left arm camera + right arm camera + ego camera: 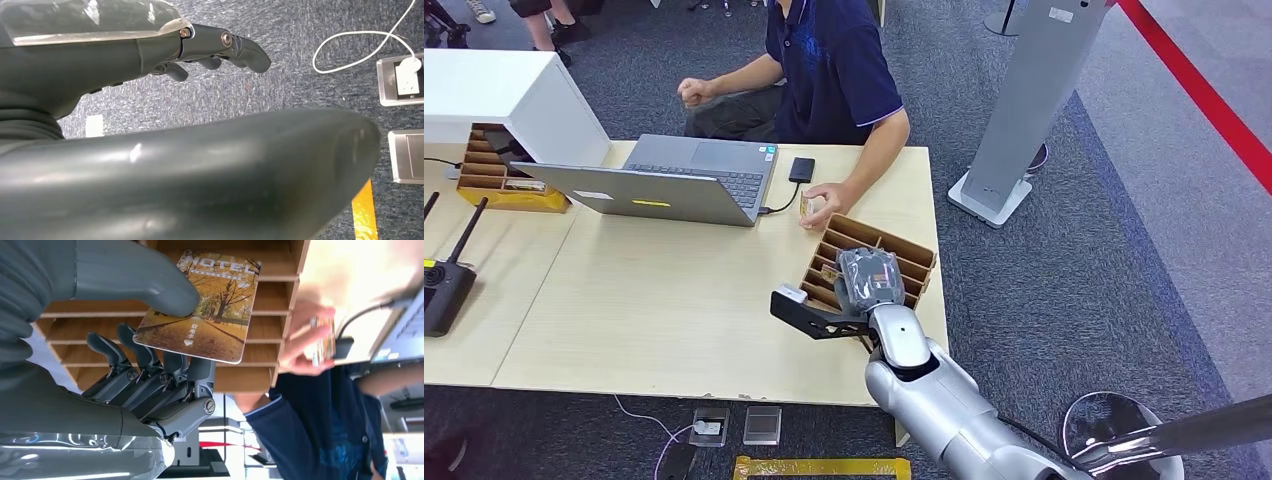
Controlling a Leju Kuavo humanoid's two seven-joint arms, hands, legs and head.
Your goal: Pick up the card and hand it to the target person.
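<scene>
The card (202,305), printed with an autumn avenue and the word HOTEL, is pinched in the right hand (145,365): the grey thumb presses on its printed face and the darker fingers (150,360) curl under its back. It hangs just above the slotted cardboard tray (919,262) at the table's (654,300) right end, so it looks lifted clear of its slot, though the head view hides part of the card behind the hand's back (869,278).

The pick-up appears done, and the step in hand is the hand-over. The seated person in the dark blue shirt (834,70) is across the table, with 1 hand (824,207) resting just beyond the tray and holding what seems to be another card (322,342). That hand is busy, so the next move calls for carrying the card over the tray toward the person, keeping the pinch firm and offering a free edge to take.

The left hand (215,52) hangs over the carpet, its fingers loosely curled and holding nothing. A laptop (674,180) sits further left on the table.
</scene>
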